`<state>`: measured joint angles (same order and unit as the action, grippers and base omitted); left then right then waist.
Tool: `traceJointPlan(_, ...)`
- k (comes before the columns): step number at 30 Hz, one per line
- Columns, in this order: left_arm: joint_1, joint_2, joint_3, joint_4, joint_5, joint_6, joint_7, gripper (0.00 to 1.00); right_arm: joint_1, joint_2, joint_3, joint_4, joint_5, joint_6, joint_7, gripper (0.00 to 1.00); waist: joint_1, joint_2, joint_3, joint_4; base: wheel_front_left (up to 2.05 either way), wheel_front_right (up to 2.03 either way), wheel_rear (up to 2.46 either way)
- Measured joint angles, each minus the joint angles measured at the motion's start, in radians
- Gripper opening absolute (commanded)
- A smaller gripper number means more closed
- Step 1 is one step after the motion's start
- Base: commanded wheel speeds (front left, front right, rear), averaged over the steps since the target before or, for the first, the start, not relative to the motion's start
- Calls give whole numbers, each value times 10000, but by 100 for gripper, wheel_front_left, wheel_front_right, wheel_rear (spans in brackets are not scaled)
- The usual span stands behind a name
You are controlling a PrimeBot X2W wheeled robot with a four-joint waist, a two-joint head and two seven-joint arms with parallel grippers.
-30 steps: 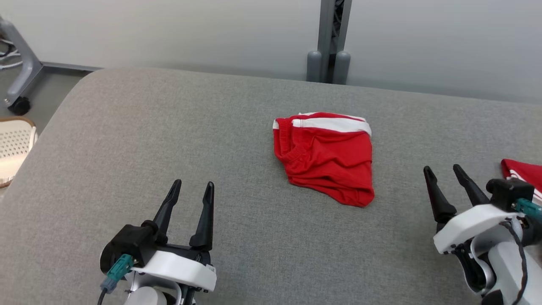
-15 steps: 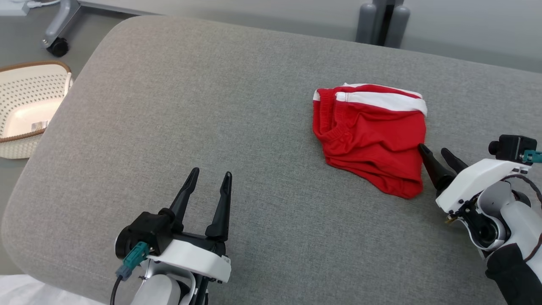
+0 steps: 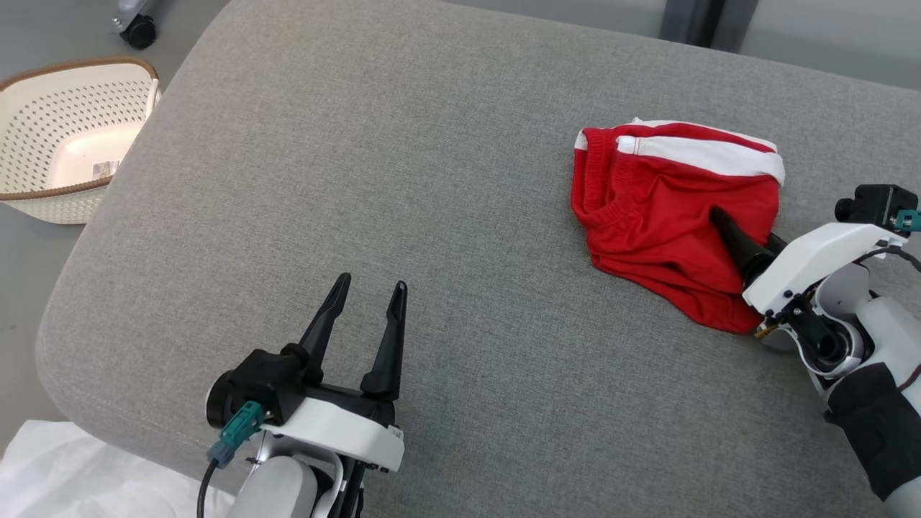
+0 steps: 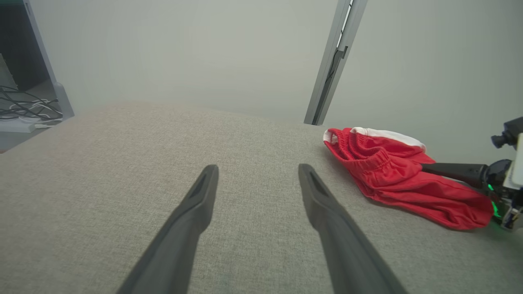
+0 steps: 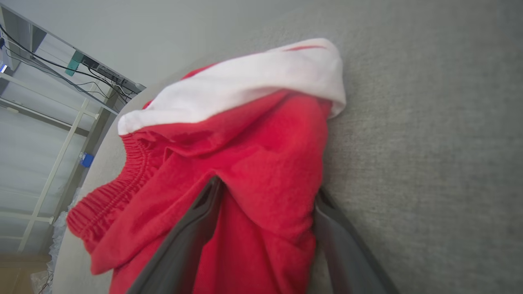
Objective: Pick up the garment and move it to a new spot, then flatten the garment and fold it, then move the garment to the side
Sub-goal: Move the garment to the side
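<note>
Got the right gripper straddling a fold of red shorts, jaws spread; left gripper over the cushion, spread too.

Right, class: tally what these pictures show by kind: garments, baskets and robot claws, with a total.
Garments: 1, the red garment
Baskets: 1, the cream basket
Claws: 2, left claw and right claw
Total: 4
</note>
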<state>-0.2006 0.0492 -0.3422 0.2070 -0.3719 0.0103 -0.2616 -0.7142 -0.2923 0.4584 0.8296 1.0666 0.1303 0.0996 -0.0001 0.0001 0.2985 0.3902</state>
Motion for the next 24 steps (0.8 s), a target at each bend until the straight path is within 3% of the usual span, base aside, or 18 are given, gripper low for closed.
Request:
traceJointPlan(6, -36, -2, -48, 0, 0, 13, 0, 100, -303, 52, 366, 263, 489, -10, 13, 100, 1, 0, 34, 112, 0, 0, 0)
traceJointPlan(7, -37, -2, -54, 0, -2, 17, 0, 100, -338, 56, 443, 267, 556, -10, 15, 40, 1, 0, 28, 118, 0, 0, 0)
traceJointPlan(8, -37, 0, -61, 2, -2, 44, 0, 100, -346, 54, 543, 255, 619, -10, 12, 31, 1, 0, 18, 122, 0, 0, 0)
traceJointPlan(9, -37, 0, -69, 6, -6, 46, 0, 100, -346, 58, 654, 236, 673, -8, -4, 0, 1, 0, 5, 125, 0, 0, 0)
traceJointPlan(17, -34, -2, 10, 88, 8, 54, 0, 100, -172, -123, 1521, 81, 886, -4, -506, 0, 1, 0, -247, -31, 0, 0, 0)
traceJointPlan(24, -14, -4, 123, 190, 73, -21, 0, 100, -80, -706, 2596, -180, 756, 2, -905, 0, 0, 0, -636, -442, 0, 0, 0)
